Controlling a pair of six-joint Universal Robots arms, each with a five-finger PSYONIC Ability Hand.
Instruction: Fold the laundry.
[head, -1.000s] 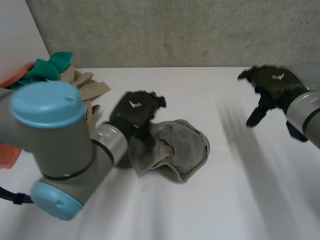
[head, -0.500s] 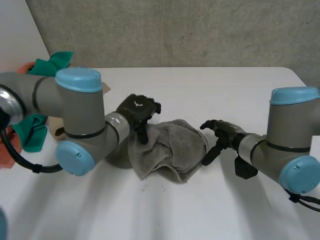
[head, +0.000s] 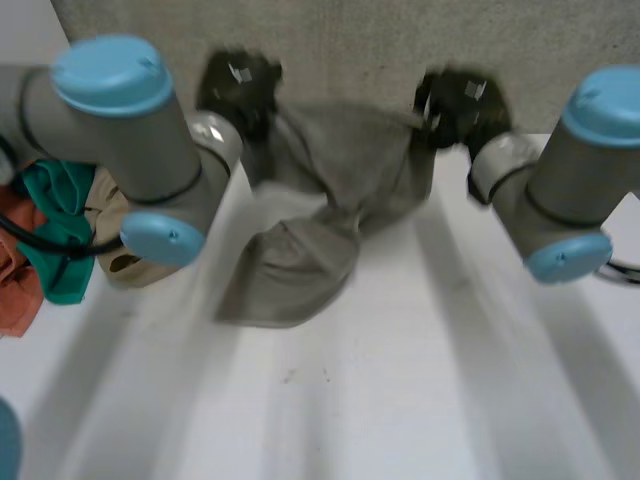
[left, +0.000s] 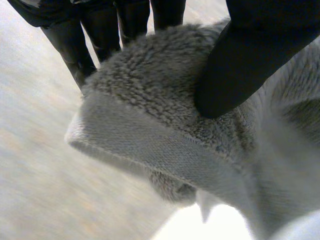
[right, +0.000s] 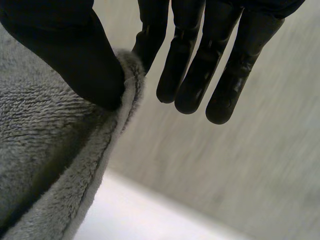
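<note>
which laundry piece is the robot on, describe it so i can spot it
On the white table, look at its far side. A grey towel hangs stretched between the left hand and the right hand, each pinching its edge, its lower end on the table. Unlike the teal, orange and beige clothes heaped at the left, it is fluffy, grey and lifted.

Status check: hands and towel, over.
Left hand and right hand pinch grey towel at its top edge. Towel hangs between them. Clothes pile beside left arm.
</note>
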